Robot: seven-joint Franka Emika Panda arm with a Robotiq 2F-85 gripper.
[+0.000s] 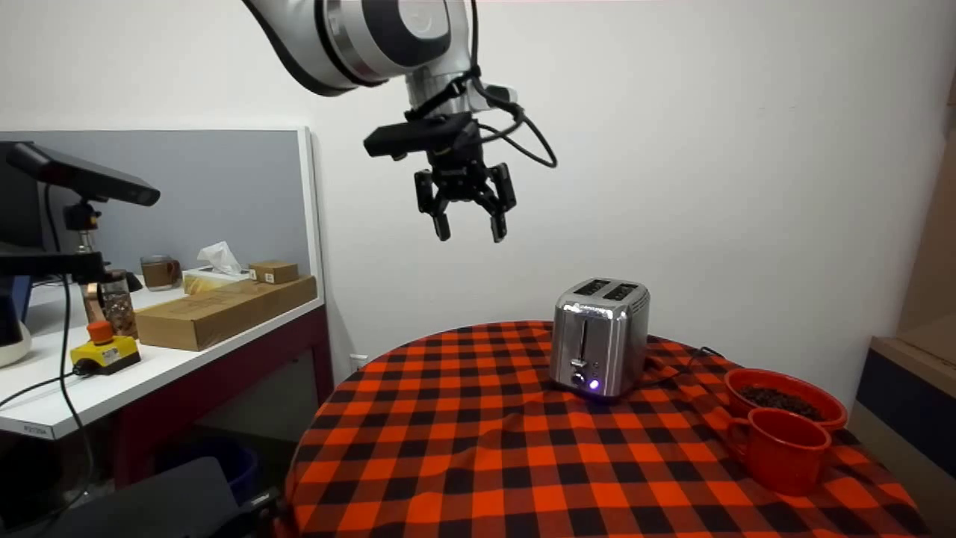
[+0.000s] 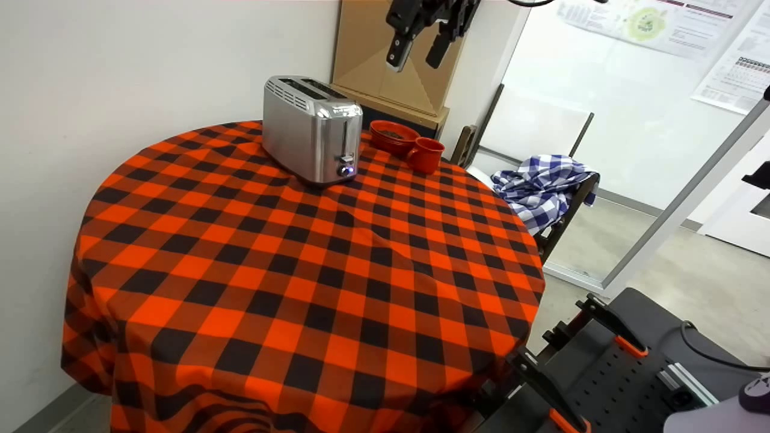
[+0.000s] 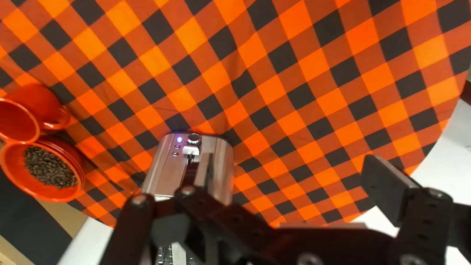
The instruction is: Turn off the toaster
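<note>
In an ext view, saw gripper (image 1: 470, 228) high w/ fingers (image 1: 498, 227) apart, toaster (image 1: 600, 340) on checked cloth (image 1: 448, 456) w/ light (image 1: 594, 384) lit. In an ext view, saw lever (image 2: 346, 160) low. Wrist view: saw btns (image 3: 177, 147) by light. Looked like approach, no contact; prob needed descent, then btn press.

Bright overall | highlights on toaster (image 1: 600, 340) | violet-blue indicator (image 1: 594, 385) glowing | wrist view: claw (image 3: 287, 165) out of focus

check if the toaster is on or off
On, it seems: the two-slot toaster has its lever down and a violet light lit below.
</note>
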